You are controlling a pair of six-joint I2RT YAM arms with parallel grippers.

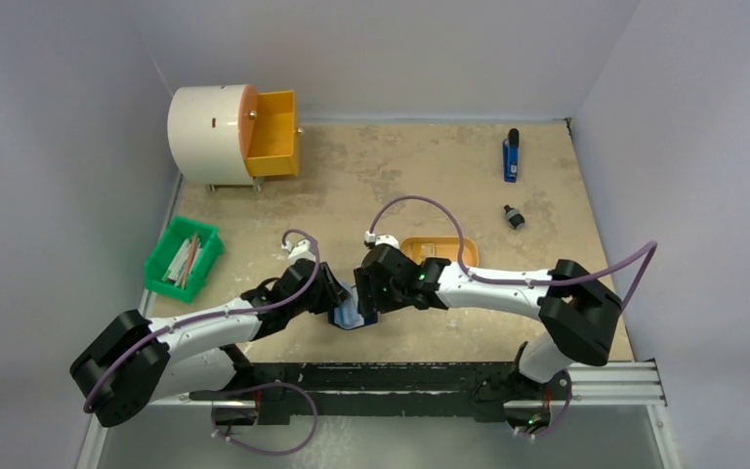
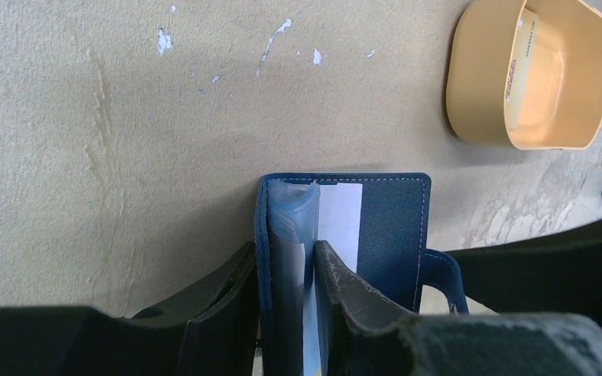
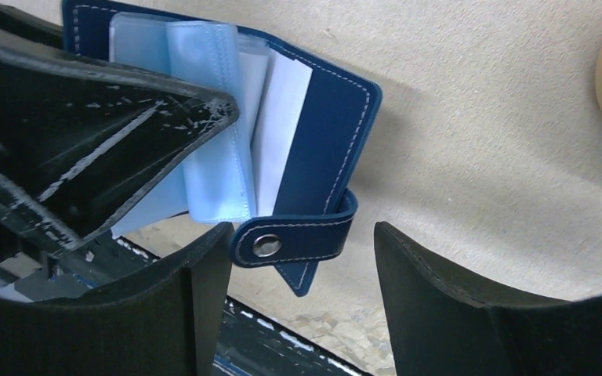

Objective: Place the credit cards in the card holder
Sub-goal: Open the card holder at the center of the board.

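Card holder [image 2: 388, 227], navy, low in the middle of the left wrist view, spread open like a book, spine and long axis running up the frame. Pale blue pockets [image 2: 290, 223] bunched at its left leaf, white sheet [image 2: 339, 215] behind them; card or insert, cannot tell. Pinched by the left gripper [image 2: 284, 254]: jaws drawn narrow on the left cover and pocket stack, one finger outside the cover, the other inside the fold. Snap tab [image 3: 298, 239] hanging loose at the bottom centre of the right wrist view, in the gap of the right gripper [image 3: 302, 229]; jaws there wide apart, gripping nothing, no contact with the tab to be seen.

Credit cards [image 2: 521, 63] not yet in the pockets: lying in the orange tray [image 2: 478, 133] at the upper right of the left wrist view, one propped on edge along the tray's wall. In the top view, tray [image 1: 464, 256] up and right of the held case, just behind the right wrist, apart from the left arm.

Judged from this: right arm nearer the cards, and free; left arm busy as a clamp. Likely next: the right gripper closes on the snap tab.
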